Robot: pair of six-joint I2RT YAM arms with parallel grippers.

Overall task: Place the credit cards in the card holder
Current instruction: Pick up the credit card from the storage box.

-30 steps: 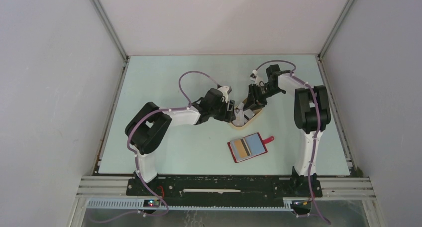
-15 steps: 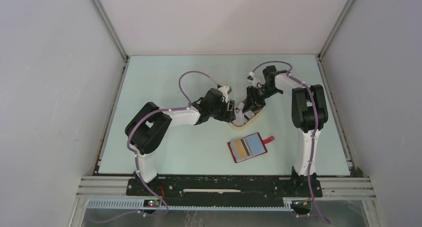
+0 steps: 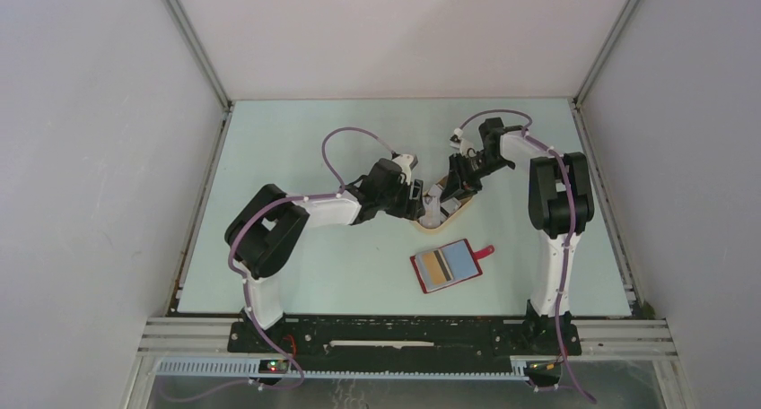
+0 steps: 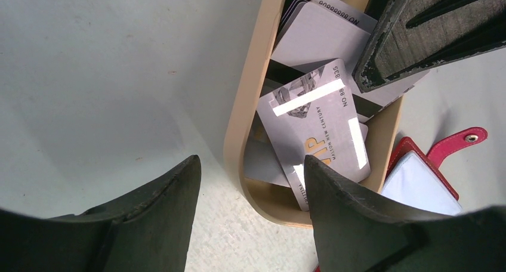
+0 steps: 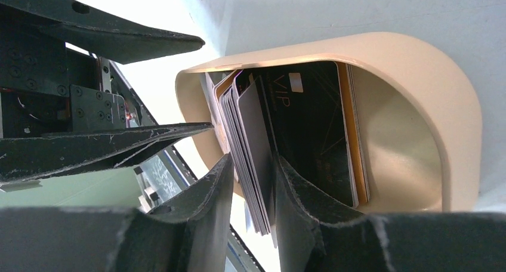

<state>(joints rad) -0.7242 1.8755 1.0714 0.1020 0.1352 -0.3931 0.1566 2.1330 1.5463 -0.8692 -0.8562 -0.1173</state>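
Nearest the arm bases, the card holder (image 3: pixel 446 265) lies open and flat on the table (image 3: pixel 296 274), well apart from both sets of fingers and on their near side. It has not shifted over the last second. Tan, dark and blue-grey bands show inside it, but we cannot tell from above whether any of these is a card.

Next out, the left gripper (image 4: pixel 250 164) has not moved. Its fingers are spread and hold nothing. They straddle the near end of the beige tray (image 4: pixel 250 87), one finger outside the rim over bare table, the other over the loose credit cards (image 4: pixel 316 129) inside.

Farthest out, the right gripper (image 5: pixel 253 164) is what has changed. Its wrist has shifted slightly over the tray and its fingers have drawn closer together. In the right wrist view they now stand on either side of an upright bundle of several cards, and both appear to touch it. Further cards lean against the tray wall just beyond the right-hand finger.

We judge that the pick-up is in hand but no card has left the tray. Several cards are caught together, so they may fan or slip when lifted. The left fingers are placed to steady the tray.
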